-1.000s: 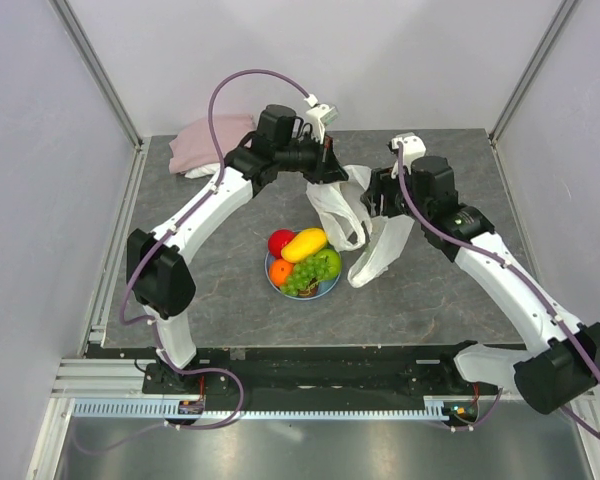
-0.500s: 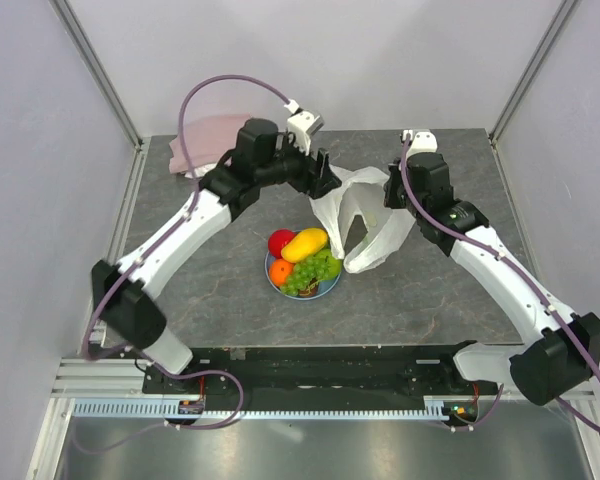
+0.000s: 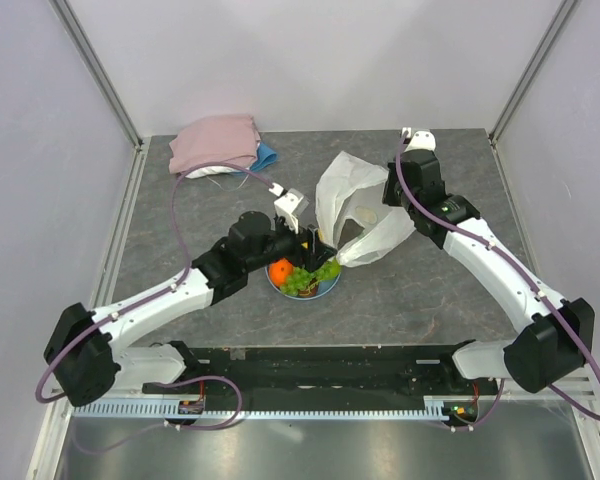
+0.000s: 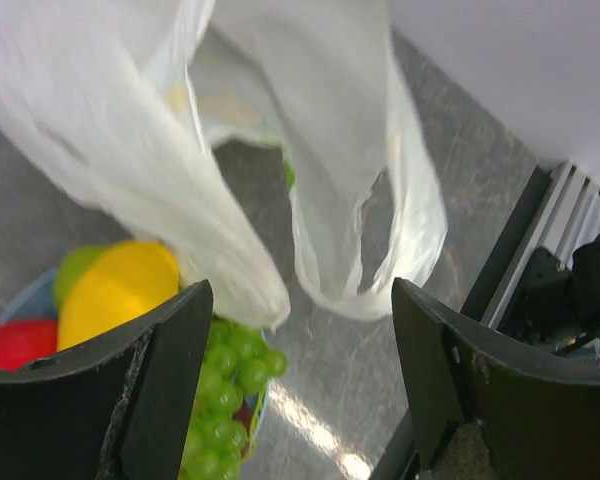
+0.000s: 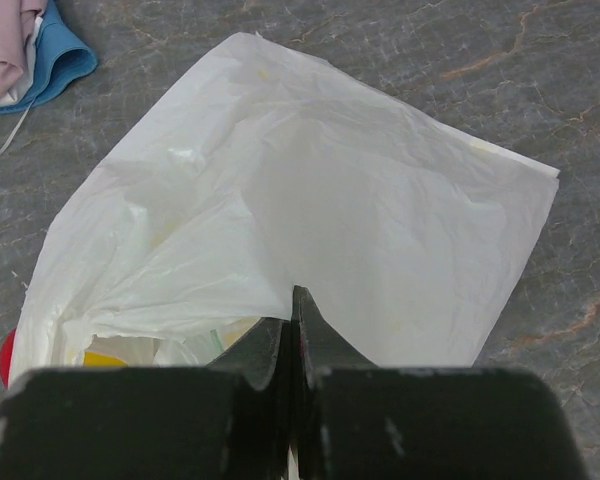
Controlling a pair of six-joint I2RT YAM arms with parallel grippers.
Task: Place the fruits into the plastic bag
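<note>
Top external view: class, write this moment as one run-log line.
left gripper: open, above fruits | right gripper: shut on plastic bag | fruits: piled on plate

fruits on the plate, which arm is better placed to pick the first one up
Left. The left jaws stand open just above the fruits on the plate; the right jaws are shut on the plastic bag, holding it beside the plate, so that arm is busy.
</note>
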